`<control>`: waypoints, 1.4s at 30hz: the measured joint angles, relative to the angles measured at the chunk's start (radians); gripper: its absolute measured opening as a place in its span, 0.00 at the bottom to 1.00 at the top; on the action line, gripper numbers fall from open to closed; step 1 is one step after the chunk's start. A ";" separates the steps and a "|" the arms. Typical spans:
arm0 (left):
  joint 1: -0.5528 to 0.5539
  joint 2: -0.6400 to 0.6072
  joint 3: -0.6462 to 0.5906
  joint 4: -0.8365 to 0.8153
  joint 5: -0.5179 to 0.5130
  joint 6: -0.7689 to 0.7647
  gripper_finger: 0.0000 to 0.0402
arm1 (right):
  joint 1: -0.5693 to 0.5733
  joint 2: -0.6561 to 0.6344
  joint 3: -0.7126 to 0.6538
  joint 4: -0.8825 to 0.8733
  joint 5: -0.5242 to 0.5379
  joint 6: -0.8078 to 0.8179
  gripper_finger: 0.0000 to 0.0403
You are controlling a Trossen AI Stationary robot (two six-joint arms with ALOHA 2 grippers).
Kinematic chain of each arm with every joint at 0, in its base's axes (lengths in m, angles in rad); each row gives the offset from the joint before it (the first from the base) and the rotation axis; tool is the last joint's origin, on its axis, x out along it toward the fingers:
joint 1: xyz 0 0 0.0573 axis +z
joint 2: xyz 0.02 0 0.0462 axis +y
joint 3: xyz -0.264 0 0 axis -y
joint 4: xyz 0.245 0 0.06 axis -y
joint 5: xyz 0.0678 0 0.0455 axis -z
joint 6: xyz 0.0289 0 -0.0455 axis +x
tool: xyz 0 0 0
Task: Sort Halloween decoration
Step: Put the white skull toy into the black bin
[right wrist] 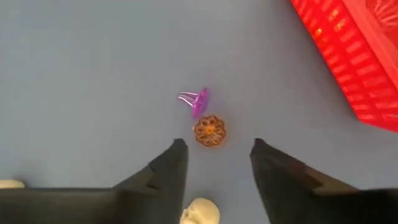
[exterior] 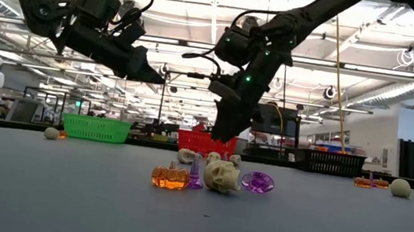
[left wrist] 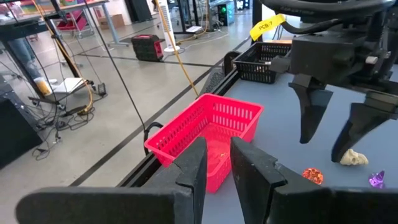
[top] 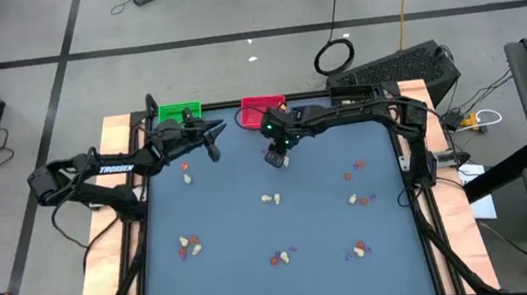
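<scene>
Right pincer, fingers apart and empty, hangs over an orange pumpkin at frame centre; the purple trinket just above lies sideways, long axis running left-right. Left pincer stands slightly parted.

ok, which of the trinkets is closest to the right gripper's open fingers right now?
The orange pumpkin, lying on the mat just ahead of the right gripper. The purple piece lies beyond it, and the cream skull sits back under the fingers.
</scene>
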 joint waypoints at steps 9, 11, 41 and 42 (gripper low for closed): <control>0.030 0.060 0.004 0.010 0.157 -0.082 0.19 | -0.001 0.007 0.000 0.014 0.004 -0.093 0.46; 0.042 0.084 0.012 0.003 0.225 -0.104 0.19 | -0.001 0.007 0.000 0.012 0.004 -0.108 0.40; 0.077 0.139 0.032 -0.025 0.289 -0.151 0.19 | 0.029 0.013 0.048 -0.104 -0.020 -0.200 0.23; 0.077 0.139 0.032 -0.025 0.289 -0.152 0.19 | 0.028 0.016 0.048 -0.104 -0.018 -0.209 0.25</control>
